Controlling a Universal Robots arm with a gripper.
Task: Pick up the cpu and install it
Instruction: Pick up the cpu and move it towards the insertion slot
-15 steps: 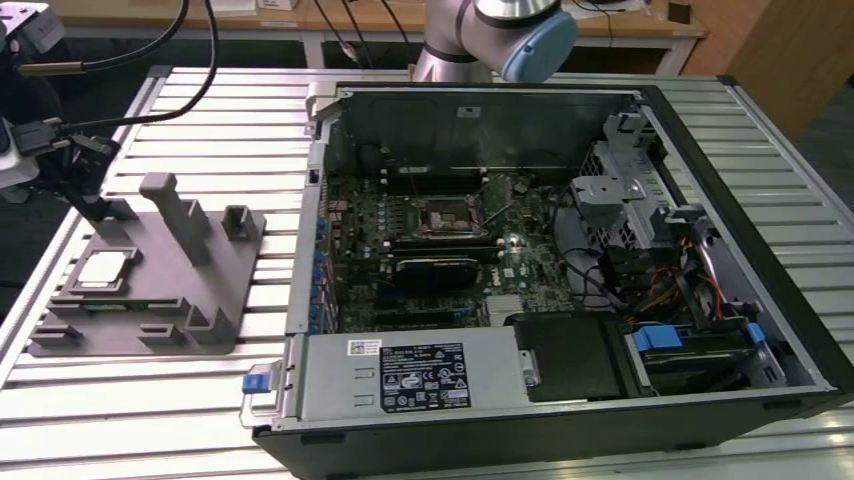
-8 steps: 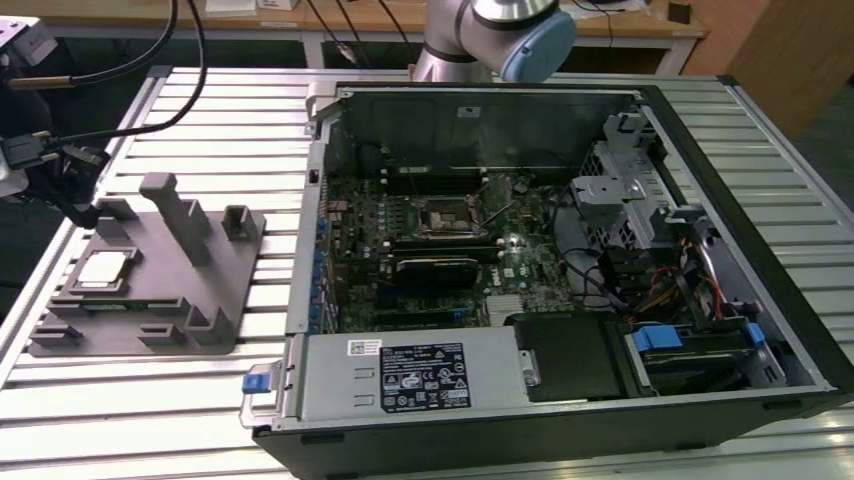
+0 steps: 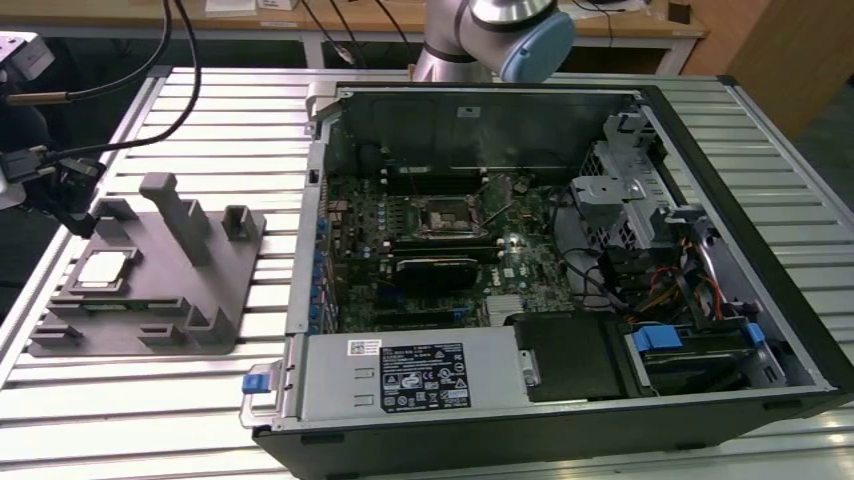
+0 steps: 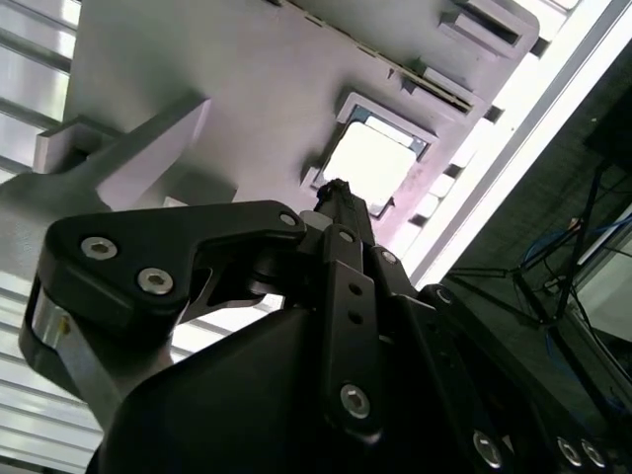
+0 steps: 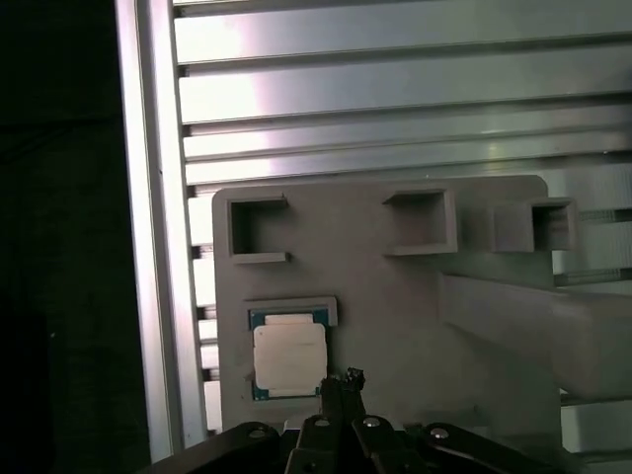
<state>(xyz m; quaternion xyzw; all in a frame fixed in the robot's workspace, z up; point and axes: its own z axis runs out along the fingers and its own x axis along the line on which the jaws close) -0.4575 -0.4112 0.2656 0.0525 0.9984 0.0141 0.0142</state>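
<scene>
- The cpu, a small flat square chip with a pale silver-white metal top and a thin darker rim, lies flat in a shallow pocket of the large grey plastic fixture with upright posts.
- In the exterior view, fixture and chip sit on the slatted aluminium surface at that view's left. They are well apart from the open black computer case and the black square socket frame on its board.
- Your hand hangs above the fixture, tip aimed just beside one edge of the chip. It looks clear of it, with no contact.
- Hand state: the black fingers look pressed together to a narrow tip with nothing between them. The second wrist view reads the same.
- Handling, as a judgement: treat the chip as light, stiff and thin. The metal lid is smooth, so probably slippery under the pads.
- The underside contacts and corners are likely fragile, so don't scrape, twist or drop it.
- Where to take hold: two opposite edges of the rim, squarely, chip kept level.
- A raised lip borders the pocket along one side, so pick the sides that leave your fingers room.
</scene>
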